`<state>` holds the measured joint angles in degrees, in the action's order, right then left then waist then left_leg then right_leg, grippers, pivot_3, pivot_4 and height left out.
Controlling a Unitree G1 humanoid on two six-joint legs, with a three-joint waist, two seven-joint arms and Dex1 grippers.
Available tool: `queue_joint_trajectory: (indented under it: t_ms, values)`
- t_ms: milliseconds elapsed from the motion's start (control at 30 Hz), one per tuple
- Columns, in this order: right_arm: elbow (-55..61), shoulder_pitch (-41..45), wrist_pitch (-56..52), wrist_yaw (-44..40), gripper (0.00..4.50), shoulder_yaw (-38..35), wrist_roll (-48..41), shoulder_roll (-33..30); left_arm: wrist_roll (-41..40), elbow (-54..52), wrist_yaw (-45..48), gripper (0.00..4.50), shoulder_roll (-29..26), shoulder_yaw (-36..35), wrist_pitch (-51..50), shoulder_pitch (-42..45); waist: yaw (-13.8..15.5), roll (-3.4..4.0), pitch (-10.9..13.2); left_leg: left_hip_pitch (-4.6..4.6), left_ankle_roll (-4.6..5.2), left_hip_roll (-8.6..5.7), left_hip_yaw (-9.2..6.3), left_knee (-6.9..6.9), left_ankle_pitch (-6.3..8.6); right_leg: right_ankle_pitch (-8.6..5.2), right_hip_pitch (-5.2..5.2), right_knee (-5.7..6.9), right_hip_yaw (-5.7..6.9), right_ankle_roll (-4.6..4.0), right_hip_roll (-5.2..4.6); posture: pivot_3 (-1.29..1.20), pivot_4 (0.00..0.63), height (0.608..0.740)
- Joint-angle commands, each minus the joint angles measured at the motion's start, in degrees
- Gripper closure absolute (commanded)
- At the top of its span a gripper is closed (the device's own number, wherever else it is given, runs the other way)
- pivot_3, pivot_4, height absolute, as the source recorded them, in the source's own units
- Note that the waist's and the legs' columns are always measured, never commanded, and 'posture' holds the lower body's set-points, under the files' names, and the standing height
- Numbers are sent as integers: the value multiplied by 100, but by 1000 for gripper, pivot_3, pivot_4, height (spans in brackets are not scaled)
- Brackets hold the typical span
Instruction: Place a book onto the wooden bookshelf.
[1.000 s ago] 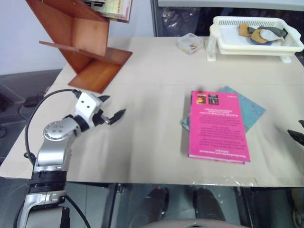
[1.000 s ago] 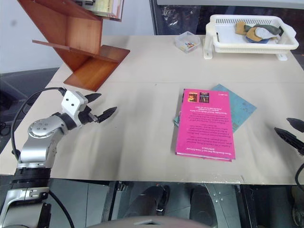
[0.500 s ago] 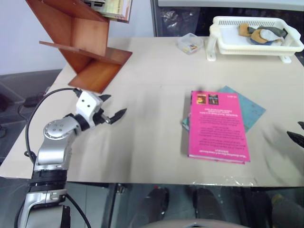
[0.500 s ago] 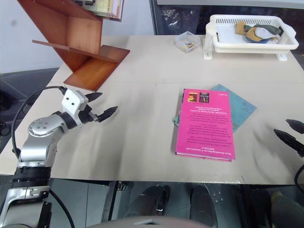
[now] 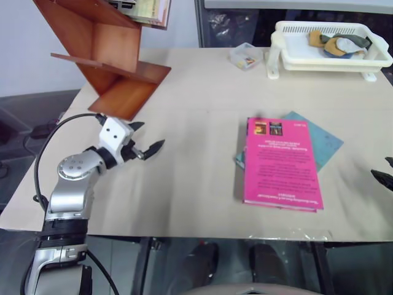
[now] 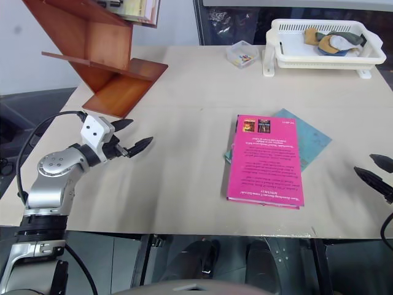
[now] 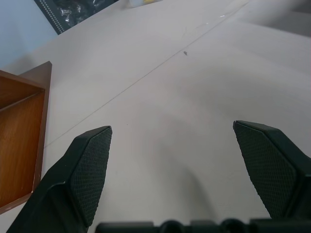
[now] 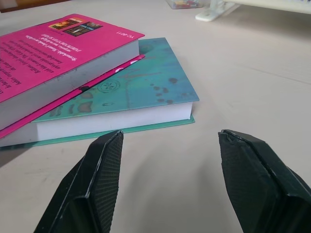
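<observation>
Beige tabletop [image 6: 184, 80] carries, from the left, one wooden bookshelf [image 6: 98, 55], two stacked books and one white basket tray [image 6: 325, 43] holding crumpled cloths. One magenta book [image 6: 267, 161] lies flat atop a teal book [image 6: 307, 138]. Left gripper [image 6: 130, 136] and right gripper [image 8: 167, 160] both hover spread, empty.

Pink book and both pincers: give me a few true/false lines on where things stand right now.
1. The pink book lies on top of the teal book. True.
2. The right pincer is shut on the pink book. False: it is open, short of both books, holding nothing.
3. The left pincer is open and empty over the table. True.
4. The pink book already rests on the wooden bookshelf. False: it lies flat on the table, well apart from the shelf.
5. The white basket holds the teal book. False: it holds small crumpled items; the teal book is under the pink one.
</observation>
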<state>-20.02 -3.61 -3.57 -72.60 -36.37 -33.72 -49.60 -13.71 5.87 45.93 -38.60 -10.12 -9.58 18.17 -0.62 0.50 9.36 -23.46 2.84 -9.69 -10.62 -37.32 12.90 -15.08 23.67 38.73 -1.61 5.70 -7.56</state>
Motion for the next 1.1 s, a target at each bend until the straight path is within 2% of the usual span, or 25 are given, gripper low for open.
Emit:
queue_joint_trajectory:
  t_ms: [33,500,800,967,1100]
  values:
    - [165,-25,44,-18,1323,-169,-84,-59,-30,-55,-18,79,-27,-46,96,62,0,0,0,0,0,0,0,0,0,0,0,0,0,0,0,0,150,740]
    - [783,-547,-393,25,1323,-395,-357,-58,26,197,-28,79,61,46,236,287,14,-2,0,-1,0,0,-1,0,0,0,0,-1,1,0,0,0,150,740]
    - [1759,-984,-1255,38,1323,-526,-841,-64,36,472,26,79,149,189,391,461,5,-2,0,-1,19,1,-2,0,11,0,0,-1,1,0,0,0,150,740]
    - [2538,-1101,-2132,165,1323,-597,-1467,-86,-31,449,110,79,256,264,366,484,12,-4,-1,-4,20,0,-4,-1,12,0,1,-3,3,1,-1,0,150,740]
    - [2731,-1059,-2381,240,1323,-663,-1617,-115,-347,286,304,79,327,244,71,473,19,-13,-3,-5,20,0,-5,-1,12,0,0,-3,6,1,-2,0,150,740]
